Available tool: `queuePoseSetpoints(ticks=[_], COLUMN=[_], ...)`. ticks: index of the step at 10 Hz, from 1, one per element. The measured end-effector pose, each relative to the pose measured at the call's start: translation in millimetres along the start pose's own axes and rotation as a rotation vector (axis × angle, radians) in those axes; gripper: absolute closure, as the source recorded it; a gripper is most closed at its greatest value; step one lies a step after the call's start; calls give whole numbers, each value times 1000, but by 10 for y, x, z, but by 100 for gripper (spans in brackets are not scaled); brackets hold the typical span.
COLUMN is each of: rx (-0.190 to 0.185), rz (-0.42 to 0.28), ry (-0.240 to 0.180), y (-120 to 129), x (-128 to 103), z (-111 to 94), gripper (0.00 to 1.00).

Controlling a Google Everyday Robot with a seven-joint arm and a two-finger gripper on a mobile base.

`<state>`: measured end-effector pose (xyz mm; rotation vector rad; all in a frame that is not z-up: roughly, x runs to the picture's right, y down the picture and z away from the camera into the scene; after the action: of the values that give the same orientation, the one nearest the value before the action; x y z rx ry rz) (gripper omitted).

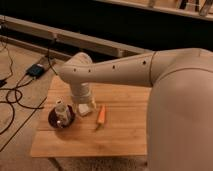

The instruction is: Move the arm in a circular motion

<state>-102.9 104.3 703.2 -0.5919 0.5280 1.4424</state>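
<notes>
The cream-white arm reaches from the right across the wooden table, with small dark holes along its thick tube. It bends at a rounded joint and drops down to the gripper, which hangs well above the table top between a dark bowl and an orange carrot. The arm's lower segment hides most of the gripper.
A dark bowl holding a small white cup sits at the table's left. An orange carrot lies right of the gripper. Black cables and a blue box lie on the floor at the left.
</notes>
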Motion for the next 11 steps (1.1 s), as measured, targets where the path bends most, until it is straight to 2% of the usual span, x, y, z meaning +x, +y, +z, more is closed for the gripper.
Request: queuePoseSetpoints(ticks=[7,11], rx=[-2,-19], rz=[1,5], ry=[1,14], y=[4,11], x=[-5,-97], z=[-3,7], gripper=[35,35])
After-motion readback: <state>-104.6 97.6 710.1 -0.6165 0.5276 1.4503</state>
